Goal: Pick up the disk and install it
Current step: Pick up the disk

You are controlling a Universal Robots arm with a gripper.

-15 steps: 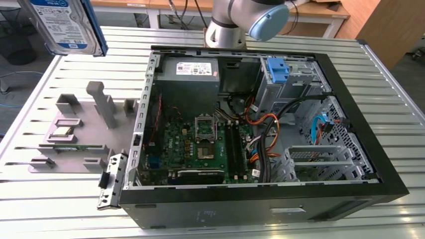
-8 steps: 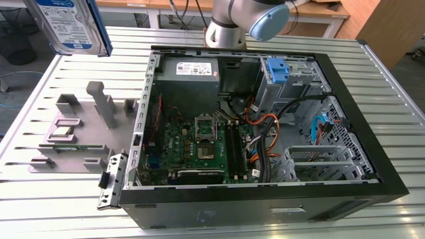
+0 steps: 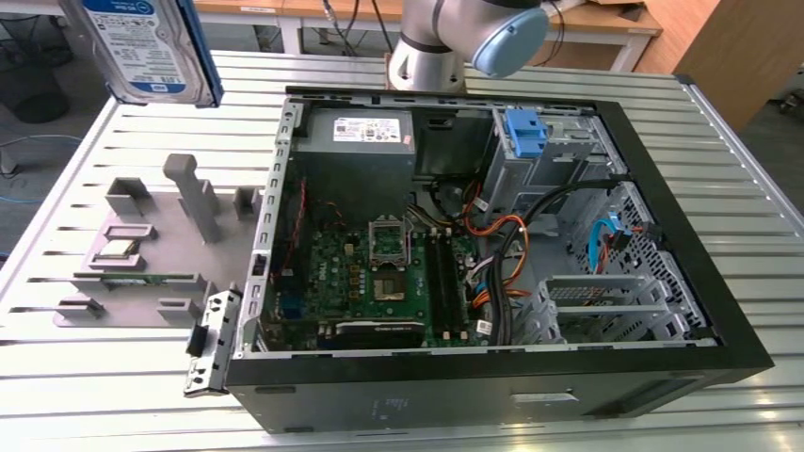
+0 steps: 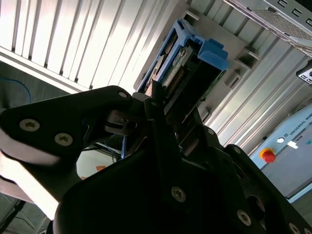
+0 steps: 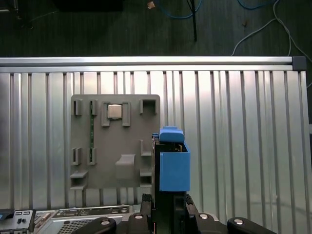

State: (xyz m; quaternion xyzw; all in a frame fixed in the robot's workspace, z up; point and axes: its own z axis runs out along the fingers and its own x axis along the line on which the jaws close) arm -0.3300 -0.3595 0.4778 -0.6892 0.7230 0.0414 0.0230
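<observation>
A silver-black disk (image 3: pixel 141 47) in a blue plastic carrier is held up in the air, clear of the slatted metal surface (image 3: pixel 703 122). In the exterior view it sits at the upper left, label side facing out. In the second wrist view the black gripper (image 4: pixel 165 109) is clamped onto the disk's near end, a finger on either side. In the first wrist view the disk is seen edge-on, over the edge of a grey parts tray (image 5: pixel 117 141) that lies flat on the surface. An open computer case (image 3: pixel 503 395) lies to the exterior view's right of the tray, well apart from the disk. Inside it are a green motherboard (image 3: pixel 377 273), a grey power supply (image 3: pixel 358 141) and a blue bracket (image 3: pixel 524 132) on the metal drive cage.
</observation>
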